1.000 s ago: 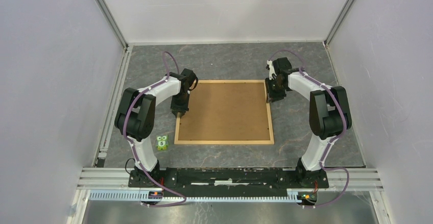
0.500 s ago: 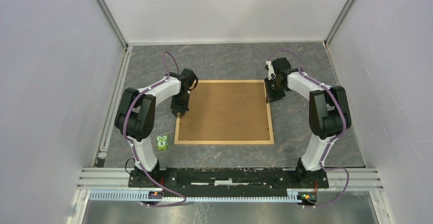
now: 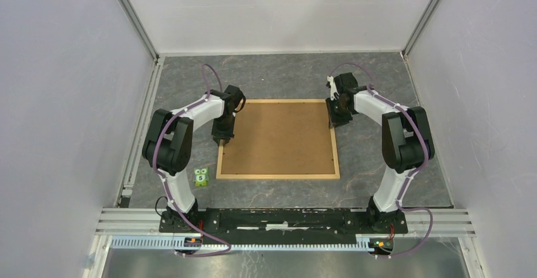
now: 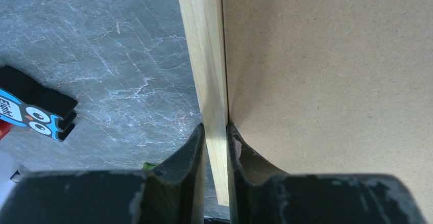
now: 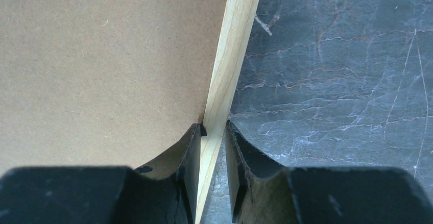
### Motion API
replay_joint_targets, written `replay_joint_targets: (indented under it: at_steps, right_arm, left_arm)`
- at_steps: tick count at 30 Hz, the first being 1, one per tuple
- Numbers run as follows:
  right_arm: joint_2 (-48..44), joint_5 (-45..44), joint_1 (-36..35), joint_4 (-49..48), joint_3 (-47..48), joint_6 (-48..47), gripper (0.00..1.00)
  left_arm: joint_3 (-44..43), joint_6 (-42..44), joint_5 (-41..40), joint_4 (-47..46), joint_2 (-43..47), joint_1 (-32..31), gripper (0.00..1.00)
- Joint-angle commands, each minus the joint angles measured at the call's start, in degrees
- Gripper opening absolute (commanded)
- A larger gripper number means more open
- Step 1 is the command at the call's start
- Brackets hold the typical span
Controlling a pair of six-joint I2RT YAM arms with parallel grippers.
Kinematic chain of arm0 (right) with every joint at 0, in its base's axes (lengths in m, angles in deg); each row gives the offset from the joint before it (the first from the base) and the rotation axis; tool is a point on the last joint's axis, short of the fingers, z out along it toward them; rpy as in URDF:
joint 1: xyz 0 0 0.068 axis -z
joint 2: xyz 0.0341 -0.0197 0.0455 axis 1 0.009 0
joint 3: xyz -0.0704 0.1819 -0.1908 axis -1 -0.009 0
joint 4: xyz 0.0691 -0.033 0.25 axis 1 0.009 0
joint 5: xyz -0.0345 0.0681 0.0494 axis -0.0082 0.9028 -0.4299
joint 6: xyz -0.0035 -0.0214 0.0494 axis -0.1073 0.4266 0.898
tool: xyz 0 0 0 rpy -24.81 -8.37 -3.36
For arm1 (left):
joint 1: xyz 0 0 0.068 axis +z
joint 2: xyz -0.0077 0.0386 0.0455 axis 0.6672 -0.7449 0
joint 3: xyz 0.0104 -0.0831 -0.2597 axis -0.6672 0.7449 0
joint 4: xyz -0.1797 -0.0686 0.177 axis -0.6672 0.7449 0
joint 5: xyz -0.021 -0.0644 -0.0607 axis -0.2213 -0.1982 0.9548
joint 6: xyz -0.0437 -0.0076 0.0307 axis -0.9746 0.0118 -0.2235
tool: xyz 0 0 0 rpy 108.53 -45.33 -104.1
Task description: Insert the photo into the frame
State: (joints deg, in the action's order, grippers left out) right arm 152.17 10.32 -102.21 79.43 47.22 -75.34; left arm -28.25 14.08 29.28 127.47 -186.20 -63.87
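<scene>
The frame (image 3: 277,176), made of thin light wooden strips, lies flat on the grey table with a plain brown backing board (image 3: 278,139) filling it. The photo is hidden. My left gripper (image 3: 223,140) is shut on the frame's left strip (image 4: 204,45), one finger outside on the table side and one inside against the board; the jaws (image 4: 215,127) pinch the wood. My right gripper (image 3: 334,121) is shut on the right strip (image 5: 237,40) near the far corner, its tips (image 5: 214,126) on either side of the wood.
A small green owl block (image 3: 201,177) marked 5 stands just left of the frame's near left corner. A black block with a blue owl (image 4: 35,113) shows in the left wrist view. White walls and metal rails (image 3: 142,120) enclose the table.
The right gripper has narrowed a little. The left gripper and the frame have not moved.
</scene>
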Motion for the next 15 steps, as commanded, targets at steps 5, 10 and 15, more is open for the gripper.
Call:
replay_joint_targets:
  at_steps: [5,10,15]
  right_arm:
    - [-3.02,-0.28,0.78,1.96,1.46,-0.41,0.29]
    - [-3.33,-0.60,0.88,3.59,3.06,-1.04,0.29]
    - [-2.79,-0.36,1.02,2.93,1.49,-1.09,0.29]
  left_arm:
    - [3.00,1.31,5.23,-3.68,-4.62,-1.59,0.11]
    - [2.84,1.30,5.84,-3.73,-4.84,-1.59,0.10]
    - [3.00,1.30,5.62,-3.69,-4.80,-1.56,0.10]
